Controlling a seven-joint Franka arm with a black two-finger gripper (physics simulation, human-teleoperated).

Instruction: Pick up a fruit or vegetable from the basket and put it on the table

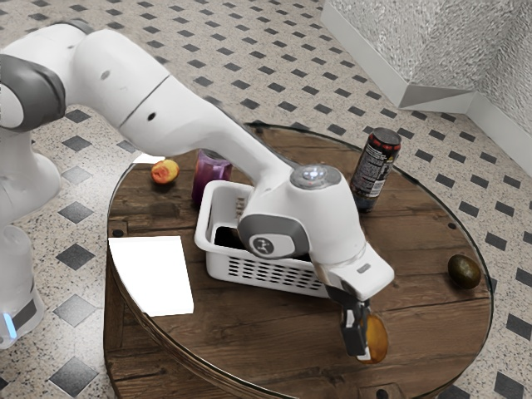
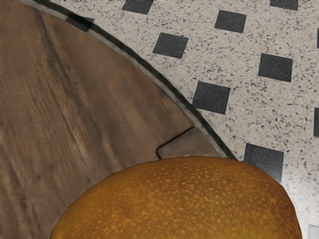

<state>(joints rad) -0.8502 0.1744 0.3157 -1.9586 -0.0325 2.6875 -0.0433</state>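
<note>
Toward the exterior view's lower right, the hand [image 1: 362,344] meets the orange-brown fruit [image 1: 377,339], clamped or not, I can't tell; let it bear fully on the counter [image 1: 428,320] before rising straight.

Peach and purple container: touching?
Apart. The exterior view shows a strip of bare tabletop between the peach and the purple container.

The fruit [image 1: 377,339] is speckled orange — outside the basket [image 1: 218,265].

Homelike room: round wooden table [image 1: 416,249], speckled floor [image 1: 274,50] with dark diamonds, rough pale wall [image 1: 465,50].
</note>
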